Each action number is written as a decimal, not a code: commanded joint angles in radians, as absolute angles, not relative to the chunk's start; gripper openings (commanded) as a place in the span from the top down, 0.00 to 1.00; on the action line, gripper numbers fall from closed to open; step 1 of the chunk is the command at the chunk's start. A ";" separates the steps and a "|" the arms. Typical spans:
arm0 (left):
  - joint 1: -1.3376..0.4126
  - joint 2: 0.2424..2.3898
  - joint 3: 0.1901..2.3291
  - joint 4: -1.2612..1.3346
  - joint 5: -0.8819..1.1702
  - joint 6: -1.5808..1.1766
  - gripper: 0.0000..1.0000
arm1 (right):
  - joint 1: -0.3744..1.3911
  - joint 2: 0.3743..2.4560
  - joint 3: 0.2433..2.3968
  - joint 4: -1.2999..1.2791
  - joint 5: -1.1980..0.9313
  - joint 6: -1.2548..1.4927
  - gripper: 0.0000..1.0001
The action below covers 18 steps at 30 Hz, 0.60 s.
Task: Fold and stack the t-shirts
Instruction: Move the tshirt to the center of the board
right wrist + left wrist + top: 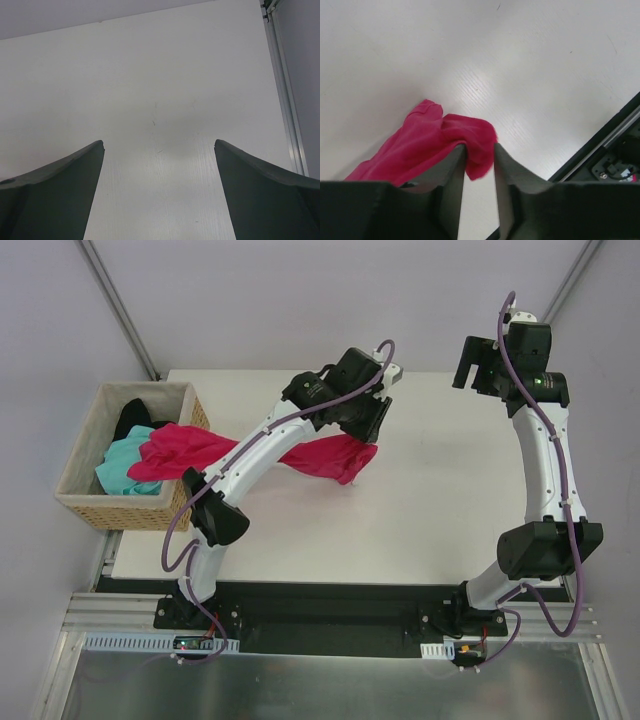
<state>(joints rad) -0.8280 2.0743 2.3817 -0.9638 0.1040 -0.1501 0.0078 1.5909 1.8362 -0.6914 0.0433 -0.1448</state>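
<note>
— Crimson shirt (325, 458), item one. Location?
— Strung from the wicker basket (80, 505) out to the middle of the table (430, 490). One end is draped over the basket rim. The other is held up by your left gripper (479, 148), jaws narrowly apart with a fold of cloth pinched between them. Your right gripper (159, 145): jaws wide apart, nothing in them, over bare table at the far right.
— Handling?
— Light, limp, no stiffness. It is likely to sag and bunch, and may slip from a small pinch. Take it by a hem or the shoulder corners once it is spread. Mint shirt (120, 468) and black shirt (130, 418): in the basket, the crimson lying over them.
— Labels, writing?
— None legible on any item.
</note>
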 commanded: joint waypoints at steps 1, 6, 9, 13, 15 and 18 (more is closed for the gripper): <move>-0.844 2.065 2.413 -0.948 0.115 -0.130 0.65 | 0.002 1.586 1.878 -0.660 0.025 -0.130 0.03; -0.844 2.054 2.399 -0.948 0.088 -0.123 0.47 | 0.003 1.583 1.876 -0.658 0.023 -0.130 0.03; -0.842 2.042 2.398 -0.948 0.040 -0.120 0.46 | 0.003 1.582 1.875 -0.658 0.020 -0.129 0.03; -0.841 2.013 2.398 -0.950 -0.039 -0.118 0.42 | 0.005 1.582 1.862 -0.658 0.011 -0.123 0.03; -0.839 2.002 2.393 -0.948 -0.070 -0.120 0.41 | 0.002 1.578 1.856 -0.655 0.009 -0.120 0.03; -0.825 1.977 2.381 -0.945 -0.130 -0.138 0.40 | 0.002 1.574 1.844 -0.653 0.009 -0.120 0.03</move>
